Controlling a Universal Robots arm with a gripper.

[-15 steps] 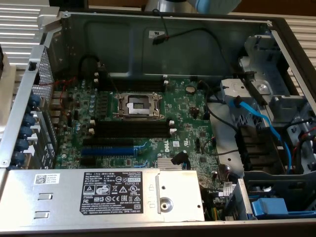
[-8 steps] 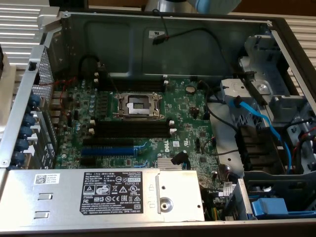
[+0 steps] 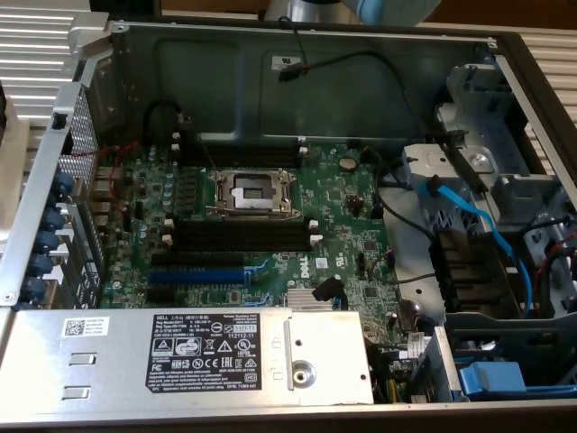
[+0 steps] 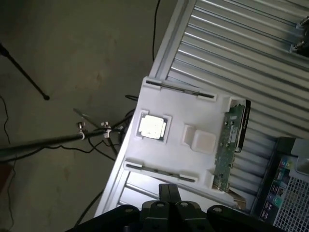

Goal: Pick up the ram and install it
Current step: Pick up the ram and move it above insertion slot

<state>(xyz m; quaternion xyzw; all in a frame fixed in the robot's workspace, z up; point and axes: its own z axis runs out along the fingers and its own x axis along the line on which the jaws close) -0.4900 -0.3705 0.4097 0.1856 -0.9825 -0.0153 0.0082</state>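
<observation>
Tool (image 4: pixel 169 193), shut and empty, hovers above the white tray (image 4: pixel 193 106). Ram (image 4: pixel 230 145) lies in the tray in two long, thin holders along opposite edges.

In the exterior view, soft, even light from above falls on the board (image 3: pixel 270 234). The metal cover (image 3: pixel 108 347) at lower left shines pale, the case wall (image 3: pixel 361 81) at top is dull grey, and the bays (image 3: pixel 487 271) at right lie in shadow.

In the wrist view the floor (image 4: pixel 58 58) is dim and the white tray (image 4: pixel 193 106) glares. Its chip (image 4: pixel 153 126) is washed out to white, and the ram (image 4: pixel 227 150) shows as thin dark strips. Bright streaks run along the table (image 4: pixel 251 48) ribs.
</observation>
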